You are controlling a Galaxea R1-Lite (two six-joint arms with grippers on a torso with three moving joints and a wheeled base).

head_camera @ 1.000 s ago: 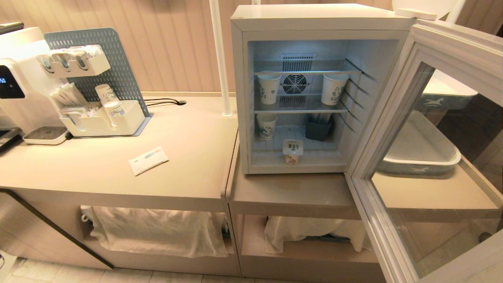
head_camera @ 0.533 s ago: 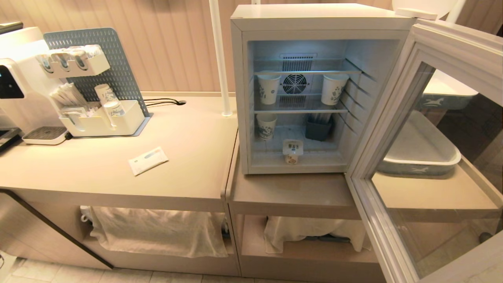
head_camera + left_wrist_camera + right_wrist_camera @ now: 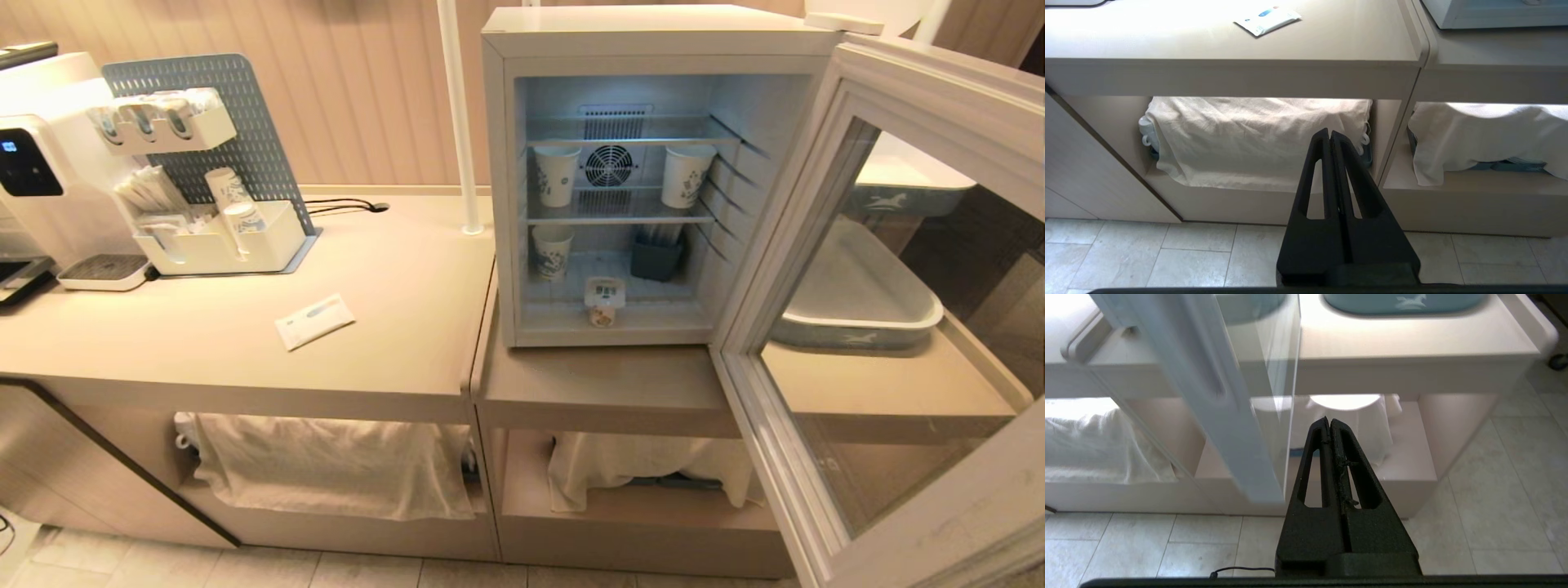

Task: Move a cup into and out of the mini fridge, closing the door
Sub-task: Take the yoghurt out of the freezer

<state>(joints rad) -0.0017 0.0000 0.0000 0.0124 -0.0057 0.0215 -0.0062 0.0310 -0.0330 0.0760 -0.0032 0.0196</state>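
The white mini fridge [image 3: 653, 33] stands on the lower counter with its door [image 3: 890, 106] swung wide open toward the right. The small white cup [image 3: 605, 300] with a printed lid sits at the front of the fridge floor. Neither arm shows in the head view. My left gripper [image 3: 1329, 132] hangs shut and empty in front of the open shelf under the counter. My right gripper [image 3: 1329, 420] is shut and empty too, low beside the bottom edge of the open door [image 3: 1216, 416].
Taller patterned paper cups [image 3: 557, 173] and a dark holder [image 3: 655, 257] stand on the fridge's glass shelf and floor. A white packet [image 3: 315, 320] lies on the counter, an organiser [image 3: 212, 237] and a coffee machine [image 3: 33, 163] at the back left. Trays [image 3: 857, 310] sit behind the door. Cloths [image 3: 1257, 134] drape the lower shelves.
The whole head view has shifted a little, with the scene sliding up and appearing slightly farther away, so the camera moved. The cup, fridge and door keep their places.
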